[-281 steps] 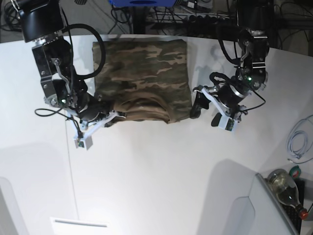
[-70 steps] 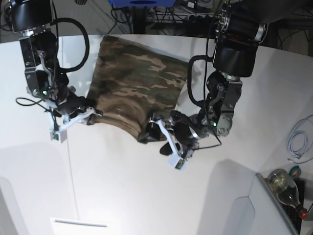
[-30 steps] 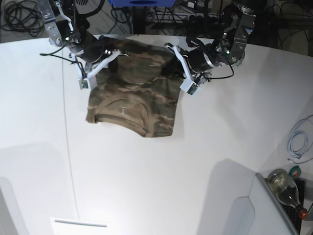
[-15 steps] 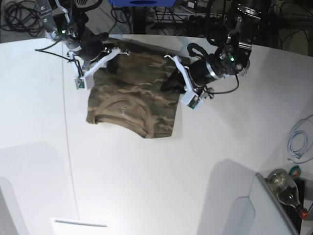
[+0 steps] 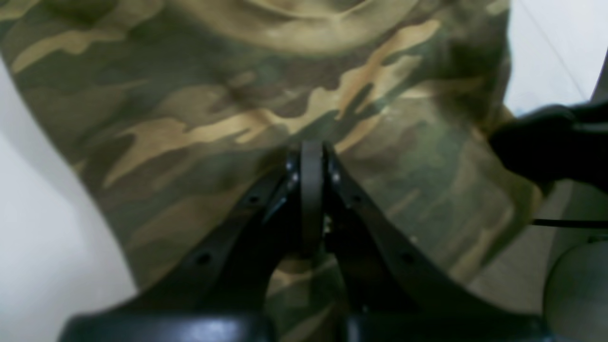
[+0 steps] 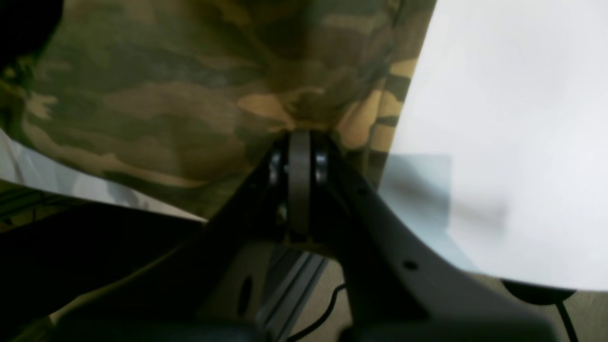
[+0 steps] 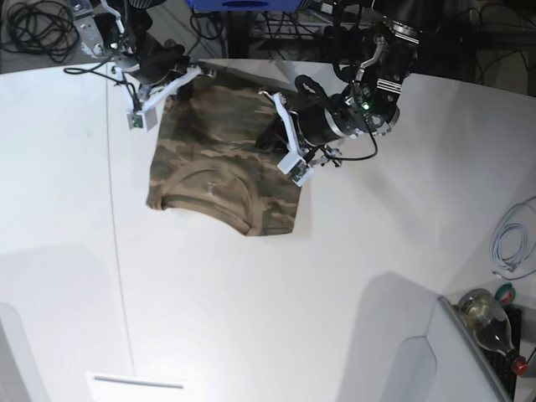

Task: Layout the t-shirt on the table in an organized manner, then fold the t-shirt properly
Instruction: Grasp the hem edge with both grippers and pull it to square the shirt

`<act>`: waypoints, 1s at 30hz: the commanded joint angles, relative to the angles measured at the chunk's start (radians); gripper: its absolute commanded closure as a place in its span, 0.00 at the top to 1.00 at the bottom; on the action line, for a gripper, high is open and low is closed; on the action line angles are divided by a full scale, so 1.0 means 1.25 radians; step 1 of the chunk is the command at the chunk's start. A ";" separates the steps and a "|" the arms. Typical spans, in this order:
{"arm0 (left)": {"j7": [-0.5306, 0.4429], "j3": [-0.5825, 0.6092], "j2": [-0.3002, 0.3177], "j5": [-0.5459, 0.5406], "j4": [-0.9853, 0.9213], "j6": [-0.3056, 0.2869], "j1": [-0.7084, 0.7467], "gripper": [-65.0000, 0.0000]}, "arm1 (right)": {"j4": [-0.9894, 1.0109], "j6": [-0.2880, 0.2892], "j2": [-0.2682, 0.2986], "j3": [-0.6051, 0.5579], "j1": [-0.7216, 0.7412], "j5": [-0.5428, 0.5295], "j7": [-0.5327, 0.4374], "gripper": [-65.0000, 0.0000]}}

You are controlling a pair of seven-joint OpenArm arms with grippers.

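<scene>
At 11 o'clock in the base view, the right gripper (image 7: 173,78) reaches in low, jaws clamped on the t-shirt (image 7: 226,159) hem. The soft camouflage fabric, ribbed collar toward 6 o'clock, lies on the smooth white desk (image 7: 251,318). At 1 o'clock the left gripper (image 7: 270,138) angles down, jaws pinching the cloth.

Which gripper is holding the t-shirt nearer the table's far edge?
The right gripper, on the base view's left, pinches the t-shirt by the table's far edge. The left gripper grips the cloth farther in, toward the collar end.
</scene>
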State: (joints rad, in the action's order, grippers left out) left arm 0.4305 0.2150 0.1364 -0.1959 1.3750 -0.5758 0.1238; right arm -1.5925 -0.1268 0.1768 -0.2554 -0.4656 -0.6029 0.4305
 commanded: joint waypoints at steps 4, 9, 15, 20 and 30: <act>-0.020 -0.009 0.014 -0.013 0.046 -0.005 0.003 0.00 | -0.014 -0.013 0.003 0.012 -0.012 -0.007 0.017 0.00; -0.020 -0.073 0.022 -0.013 0.115 -0.008 0.043 0.00 | -0.115 -0.024 0.003 0.056 -0.042 -0.007 0.050 0.00; -0.020 -0.077 0.017 -0.013 0.149 -0.009 0.073 0.00 | -0.181 -0.023 0.026 0.072 0.045 -0.007 0.050 0.00; -0.020 -0.011 0.017 -0.007 0.126 -0.006 0.072 0.00 | -0.131 -0.022 0.027 0.072 0.166 -0.012 0.093 0.00; -0.021 -0.012 0.019 -0.006 0.038 -0.006 0.065 0.00 | 0.110 -0.022 0.027 0.077 0.302 -0.008 0.102 0.00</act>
State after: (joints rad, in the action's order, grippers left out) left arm 0.4133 0.2008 0.1547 -0.1913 1.4128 -0.5758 0.2073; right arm -1.4353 -0.1574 0.2062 -0.1616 -0.1059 -0.6086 0.5762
